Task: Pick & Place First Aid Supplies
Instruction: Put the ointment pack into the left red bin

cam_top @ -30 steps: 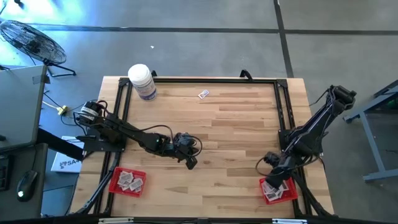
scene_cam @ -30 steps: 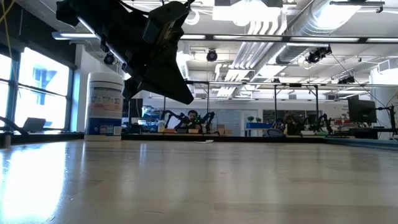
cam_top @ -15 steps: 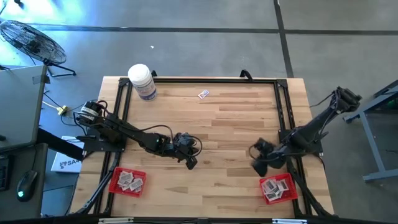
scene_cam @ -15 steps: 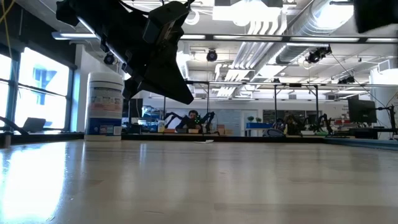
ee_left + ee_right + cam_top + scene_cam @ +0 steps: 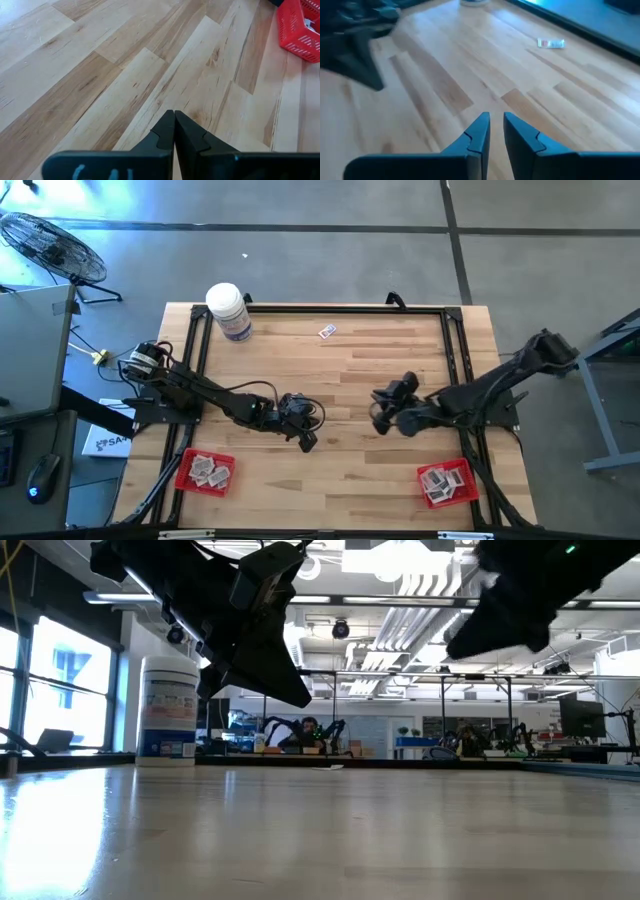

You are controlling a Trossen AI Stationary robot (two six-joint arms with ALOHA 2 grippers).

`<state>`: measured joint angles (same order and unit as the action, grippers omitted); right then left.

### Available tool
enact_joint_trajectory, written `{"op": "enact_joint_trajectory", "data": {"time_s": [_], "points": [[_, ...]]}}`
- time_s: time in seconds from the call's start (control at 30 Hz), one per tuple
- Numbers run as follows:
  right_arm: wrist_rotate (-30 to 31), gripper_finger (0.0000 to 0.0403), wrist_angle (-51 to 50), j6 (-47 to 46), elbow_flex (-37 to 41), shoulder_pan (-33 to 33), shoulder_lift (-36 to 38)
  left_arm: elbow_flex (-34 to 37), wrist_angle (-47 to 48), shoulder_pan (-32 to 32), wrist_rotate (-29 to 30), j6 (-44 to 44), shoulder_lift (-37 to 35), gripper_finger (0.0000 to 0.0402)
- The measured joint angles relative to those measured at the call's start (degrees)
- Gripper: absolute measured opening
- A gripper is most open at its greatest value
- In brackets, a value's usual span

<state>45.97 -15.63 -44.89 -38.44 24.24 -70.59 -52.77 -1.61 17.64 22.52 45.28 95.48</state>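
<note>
One small white packet (image 5: 327, 331) lies flat on the wood near the table's far edge; the right wrist view shows that packet (image 5: 551, 43) too. More packets fill the red tray at the near left (image 5: 205, 471) and the red tray at the near right (image 5: 446, 482). My left gripper (image 5: 306, 442) hangs shut above the table's middle left, its fingers (image 5: 174, 116) touching and holding nothing. My right gripper (image 5: 378, 410) hovers over the table's middle right, pointing toward the far left. Its fingers (image 5: 496, 122) stand a narrow gap apart with nothing between them.
A large white bottle (image 5: 229, 310) stands at the far left corner, also in the low view (image 5: 168, 705). A black frame rail (image 5: 345, 308) runs along the table's edges. Bare wood lies between the two grippers and the lone packet.
My right gripper has swung from above the near right red tray toward the table's middle, rising a little and turning to point toward the far left. It enters the low view at the upper right. My left gripper has kept still.
</note>
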Motion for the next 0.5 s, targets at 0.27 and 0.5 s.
{"op": "enact_joint_trajectory", "data": {"time_s": [0.27, 0.5], "points": [[-10.4, 0.0038, 20.0, 6.7, 0.0, -8.5, -16.7, 0.0, -2.4, 0.0, 3.4, 0.0, 0.0, 0.0001], [-29.8, 0.0008, 29.9, 14.2, -0.9, -27.6, -22.6, 0.0, 1.2, 0.0, 3.7, -1.9, 0.0, 0.0001]]}}
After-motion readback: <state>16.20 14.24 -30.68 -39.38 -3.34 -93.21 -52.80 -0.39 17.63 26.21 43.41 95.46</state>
